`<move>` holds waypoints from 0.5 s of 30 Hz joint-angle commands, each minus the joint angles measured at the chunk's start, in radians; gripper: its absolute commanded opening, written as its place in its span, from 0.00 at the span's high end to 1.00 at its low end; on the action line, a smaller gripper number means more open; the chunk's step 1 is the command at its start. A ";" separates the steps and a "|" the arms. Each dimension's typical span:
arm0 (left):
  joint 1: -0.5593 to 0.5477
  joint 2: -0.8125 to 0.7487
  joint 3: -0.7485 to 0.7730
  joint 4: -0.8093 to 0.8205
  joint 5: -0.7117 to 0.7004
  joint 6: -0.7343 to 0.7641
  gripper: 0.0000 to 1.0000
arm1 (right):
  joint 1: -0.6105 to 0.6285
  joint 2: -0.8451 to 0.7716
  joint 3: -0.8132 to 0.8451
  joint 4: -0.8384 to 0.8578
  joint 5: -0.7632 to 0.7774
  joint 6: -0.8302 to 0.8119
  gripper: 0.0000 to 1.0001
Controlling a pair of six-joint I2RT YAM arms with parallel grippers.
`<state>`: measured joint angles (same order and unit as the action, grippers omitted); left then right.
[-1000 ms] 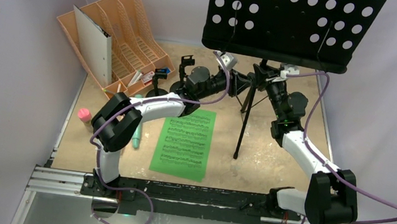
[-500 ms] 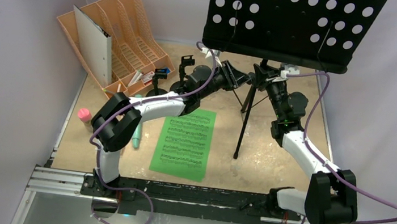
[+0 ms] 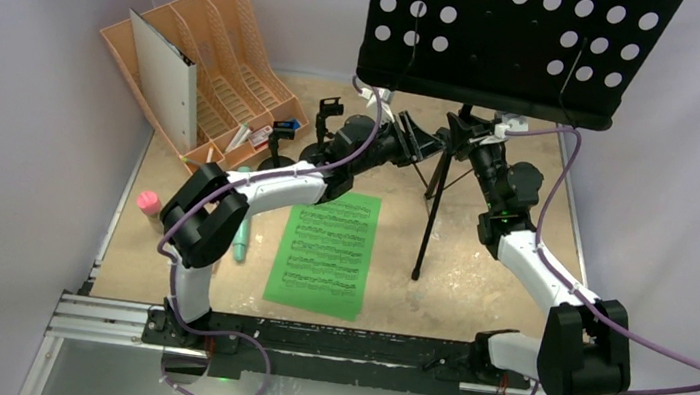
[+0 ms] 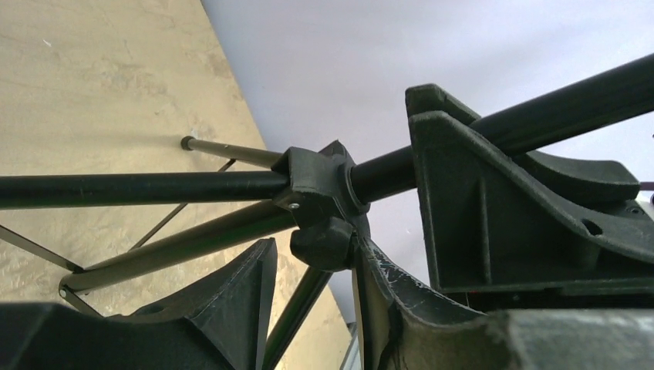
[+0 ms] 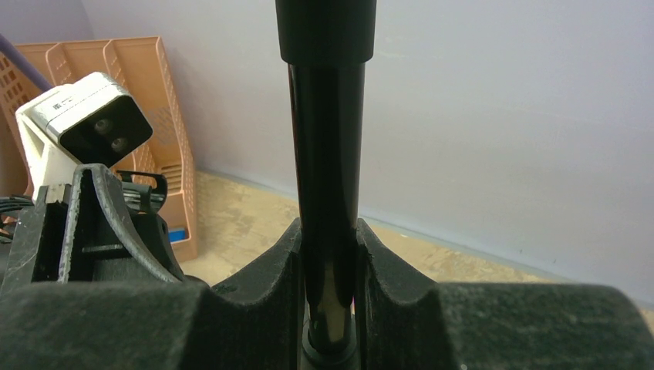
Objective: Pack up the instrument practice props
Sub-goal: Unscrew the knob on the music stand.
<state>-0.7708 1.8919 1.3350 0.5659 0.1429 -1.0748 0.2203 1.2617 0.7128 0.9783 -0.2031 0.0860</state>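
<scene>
The black tripod [image 3: 432, 208] stands at the back with its perforated music desk [image 3: 516, 42] on top. My right gripper [image 5: 328, 239] is shut on the tripod's upright pole [image 5: 327, 139], just under the desk [image 3: 462, 131]. My left gripper [image 3: 423, 144] reaches in from the left to the leg collar. Its jaws stand apart around the collar's knob [image 4: 324, 243], which touches one finger [image 4: 385, 293]. A green sheet-music page [image 3: 327, 250] lies flat in the middle. A teal microphone [image 3: 240, 239] and a pink one [image 3: 150, 203] lie at the left. Two short clip poles [image 3: 327, 119] [image 3: 280, 144] stand beside the rack.
An orange slotted file rack [image 3: 232, 62] with a grey binder [image 3: 165, 74] fills the back left corner. The tripod's legs [image 4: 154, 254] spread over the sandy tabletop [image 3: 488, 275]. Walls close in at the left, back and right.
My left wrist has rolled at the tripod's collar, carrying its camera up and to the left. The right arm and the tripod have not moved.
</scene>
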 commanded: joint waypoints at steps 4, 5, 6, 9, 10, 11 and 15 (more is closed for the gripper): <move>-0.007 -0.050 0.043 -0.072 0.058 0.086 0.59 | 0.004 -0.034 0.003 0.024 -0.013 0.007 1.00; -0.007 -0.051 0.043 -0.069 0.053 0.091 0.60 | 0.004 -0.033 0.003 0.026 -0.013 0.007 1.00; -0.007 -0.053 0.042 -0.061 0.052 0.094 0.60 | 0.003 -0.034 0.002 0.026 -0.014 0.007 1.00; -0.006 -0.059 0.043 -0.042 0.042 0.097 0.60 | 0.003 -0.033 0.002 0.026 -0.015 0.008 1.00; -0.005 -0.062 0.043 -0.040 0.030 0.099 0.60 | 0.003 -0.033 0.002 0.027 -0.015 0.008 1.00; -0.005 -0.065 0.041 -0.038 0.016 0.105 0.60 | 0.004 -0.033 0.002 0.027 -0.015 0.008 1.00; -0.004 -0.081 0.022 -0.015 -0.037 0.111 0.60 | 0.002 -0.035 0.001 0.027 -0.016 0.008 1.00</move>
<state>-0.7734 1.8809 1.3502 0.5209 0.1566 -0.9981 0.2203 1.2613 0.7132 0.9783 -0.2031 0.0864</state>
